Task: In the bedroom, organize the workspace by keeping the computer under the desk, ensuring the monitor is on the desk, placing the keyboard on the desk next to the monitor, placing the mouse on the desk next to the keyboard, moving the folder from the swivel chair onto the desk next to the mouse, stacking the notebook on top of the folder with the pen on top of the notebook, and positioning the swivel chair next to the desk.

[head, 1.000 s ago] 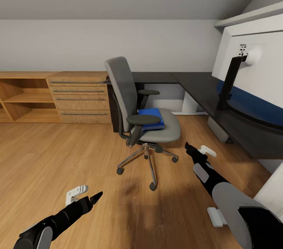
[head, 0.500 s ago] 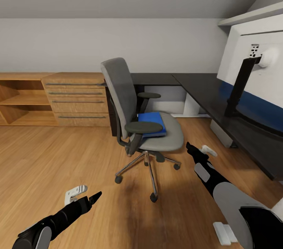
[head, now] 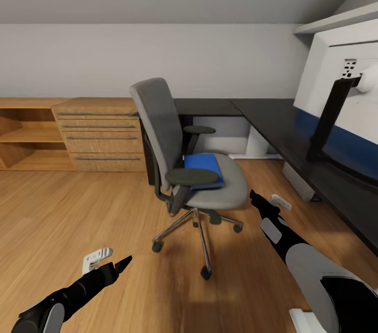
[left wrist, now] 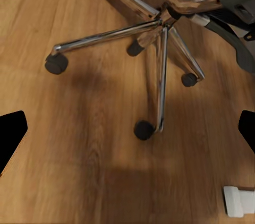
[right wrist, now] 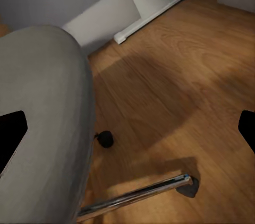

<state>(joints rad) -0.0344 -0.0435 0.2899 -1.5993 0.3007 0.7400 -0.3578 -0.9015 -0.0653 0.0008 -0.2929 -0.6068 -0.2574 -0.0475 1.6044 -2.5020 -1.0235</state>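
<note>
Two open claws, left gripper (head: 126,262) and right gripper (head: 253,197), empty, low before swivel chair (head: 184,165). Blue folder (head: 203,167) flat on its seat, beside desk (head: 273,123). Fetching step; next, probably reaching over the armrest for the folder.

Bright even sim light, soft shadow under swivel chair (head: 178,159).

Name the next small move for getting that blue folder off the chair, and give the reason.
Probably extend the right end effector forward and up toward the folder, which lies flat on the swivel chair seat, between the armrests. Its fingers look open and empty, it hangs beside the seat's front edge, and it is nearer than the left end effector.
</note>
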